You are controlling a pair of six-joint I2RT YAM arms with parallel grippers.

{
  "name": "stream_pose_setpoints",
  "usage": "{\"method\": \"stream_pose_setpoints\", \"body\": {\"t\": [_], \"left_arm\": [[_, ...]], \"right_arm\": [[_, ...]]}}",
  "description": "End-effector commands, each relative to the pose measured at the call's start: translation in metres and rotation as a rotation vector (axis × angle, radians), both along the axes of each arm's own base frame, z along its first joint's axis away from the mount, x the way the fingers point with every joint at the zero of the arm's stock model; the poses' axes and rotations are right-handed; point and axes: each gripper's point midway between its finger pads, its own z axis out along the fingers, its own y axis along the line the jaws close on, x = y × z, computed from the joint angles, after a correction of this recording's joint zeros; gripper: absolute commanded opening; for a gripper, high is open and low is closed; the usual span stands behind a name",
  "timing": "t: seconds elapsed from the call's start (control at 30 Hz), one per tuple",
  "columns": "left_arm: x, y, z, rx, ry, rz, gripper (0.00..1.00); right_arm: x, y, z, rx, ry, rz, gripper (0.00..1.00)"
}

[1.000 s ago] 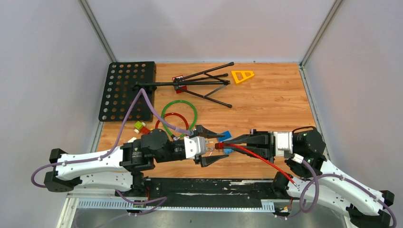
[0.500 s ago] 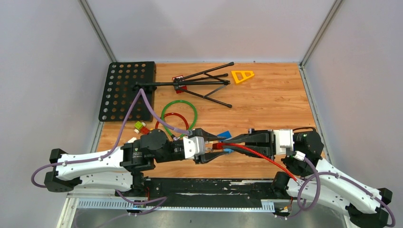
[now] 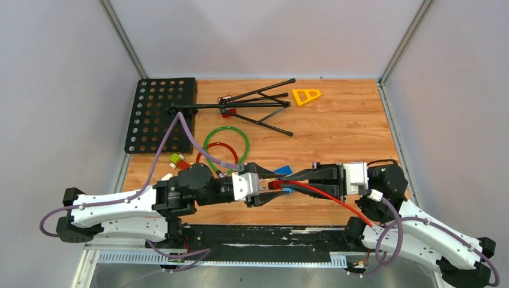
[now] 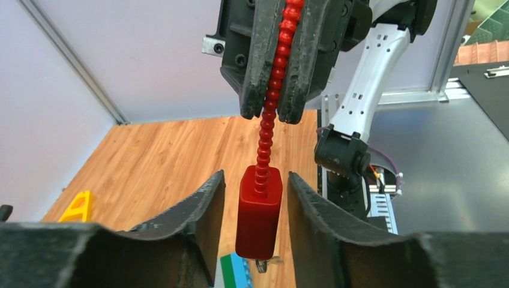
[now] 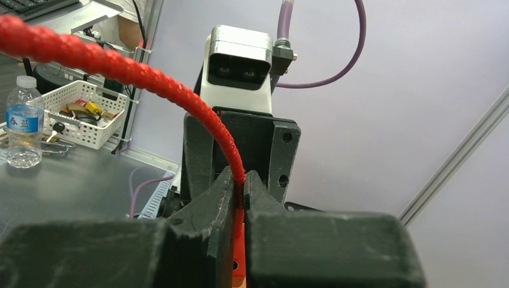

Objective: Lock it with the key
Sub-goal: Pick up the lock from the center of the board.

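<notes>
The right gripper (image 4: 279, 111) has its fingers clamped tight on the red beaded cable (image 4: 277, 72), holding it above the table (image 3: 336, 126) near its front middle. The red lock body (image 4: 258, 213) hangs from that cable between the fingers of the left gripper (image 3: 273, 186), which stand apart, a narrow gap showing on each side. A small metal piece (image 4: 262, 264) pokes from the body's lower end; whether it is the key I cannot tell.
</notes>
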Motion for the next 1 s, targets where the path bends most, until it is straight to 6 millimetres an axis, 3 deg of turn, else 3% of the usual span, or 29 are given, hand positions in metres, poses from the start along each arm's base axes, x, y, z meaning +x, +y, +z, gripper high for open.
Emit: {"method": "stream_pose_setpoints", "body": {"t": [0.0,0.5,0.6,0.97], "left_arm": [[-0.0033,0.0013,0.0145,-0.02,-0.021,-0.016,0.52],[-0.0036,0.002,0.0166,-0.024,-0.037,-0.019,0.5],[-0.005,0.0014,0.0146,-0.022,-0.033,-0.027,0.43],[-0.0044,0.0023,0.0139,-0.023,-0.033,-0.023,0.38]], "right_arm": [[-0.0016,-0.0062,0.0181,0.01,-0.03,-0.02,0.0],[0.0037,-0.0057,0.0125,-0.029,-0.015,-0.05,0.0],[0.0053,-0.0055,0.0113,-0.033,-0.01,-0.058,0.0],[0.006,-0.0071,0.0121,-0.03,-0.011,-0.068,0.0]]}}
